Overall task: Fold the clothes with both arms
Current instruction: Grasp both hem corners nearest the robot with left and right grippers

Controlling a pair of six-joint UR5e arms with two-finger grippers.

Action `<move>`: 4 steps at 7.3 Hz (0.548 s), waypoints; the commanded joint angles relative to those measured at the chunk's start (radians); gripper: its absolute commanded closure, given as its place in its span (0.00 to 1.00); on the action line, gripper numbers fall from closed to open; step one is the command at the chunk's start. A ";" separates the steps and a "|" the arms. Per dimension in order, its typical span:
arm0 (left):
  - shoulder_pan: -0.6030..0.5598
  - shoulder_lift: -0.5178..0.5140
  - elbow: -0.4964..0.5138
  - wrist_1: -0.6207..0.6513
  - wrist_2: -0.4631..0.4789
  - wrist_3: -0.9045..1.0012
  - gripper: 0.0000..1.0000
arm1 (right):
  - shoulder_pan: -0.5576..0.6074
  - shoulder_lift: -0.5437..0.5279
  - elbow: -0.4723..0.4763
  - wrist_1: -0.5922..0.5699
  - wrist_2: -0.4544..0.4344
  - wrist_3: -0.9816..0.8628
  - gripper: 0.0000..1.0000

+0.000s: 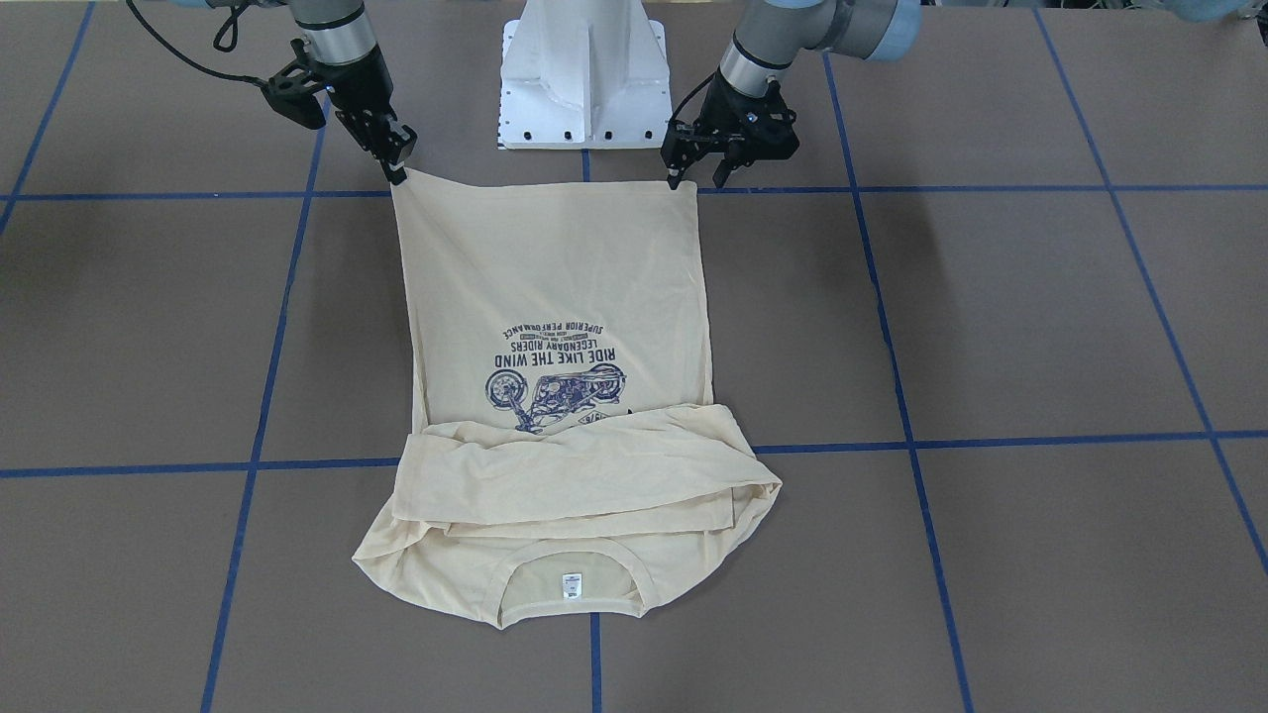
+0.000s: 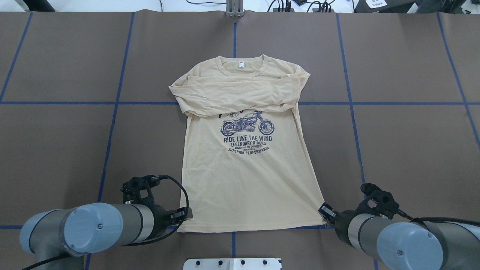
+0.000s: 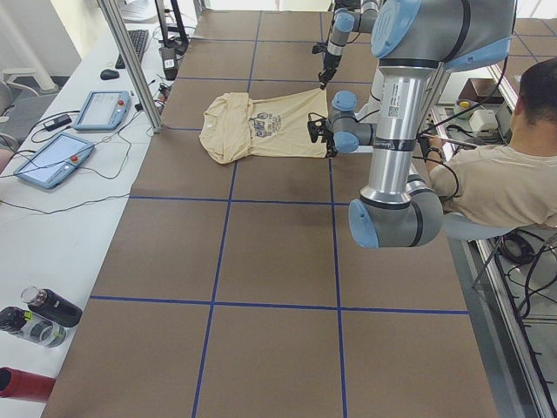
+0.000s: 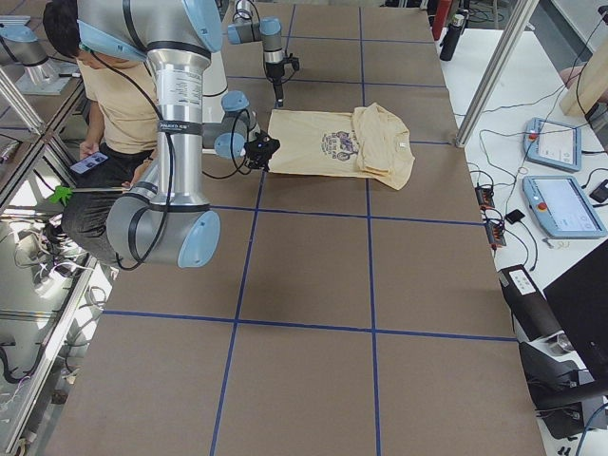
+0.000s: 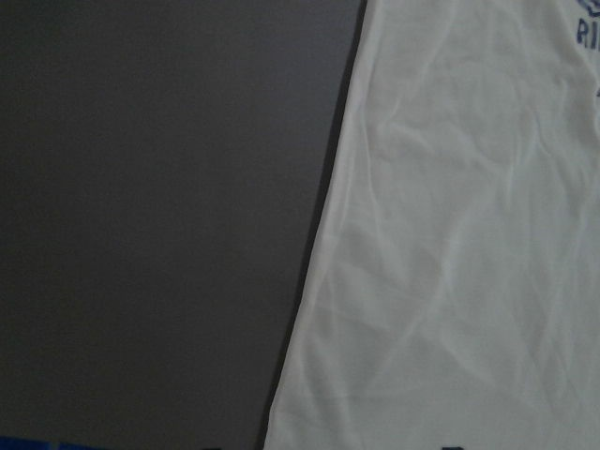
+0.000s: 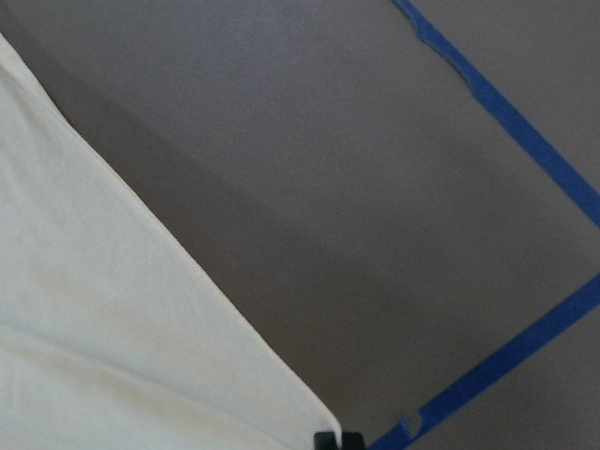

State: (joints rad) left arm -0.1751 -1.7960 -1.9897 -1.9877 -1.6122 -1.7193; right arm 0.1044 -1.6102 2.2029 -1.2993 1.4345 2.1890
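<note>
There is one T-shirt (image 2: pixel 247 168). Two robot arms reach to its hem, the left arm (image 2: pixel 93 228) and the right arm (image 2: pixel 405 240). Each carries one gripper, making two: the left gripper (image 1: pixel 696 180) and the right gripper (image 1: pixel 396 170), one at each hem corner. One white pedestal base (image 1: pixel 584 69) stands just past the hem, and one person (image 3: pixel 505 183) sits beyond it. On the collar side, well apart from the T-shirt, lie two control tablets (image 3: pixel 103 110) and, farther off, three bottles (image 3: pixel 52 306).

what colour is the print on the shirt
Navy blue: the print stands out on the pale cream shirt. It shows best in the overhead view.
</note>
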 commanded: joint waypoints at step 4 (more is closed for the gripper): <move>0.005 -0.028 0.057 0.003 -0.030 -0.003 0.47 | -0.002 0.004 0.000 0.000 0.000 0.000 1.00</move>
State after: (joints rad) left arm -0.1714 -1.8253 -1.9392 -1.9862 -1.6237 -1.7213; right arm 0.1038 -1.6076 2.2028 -1.2993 1.4343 2.1890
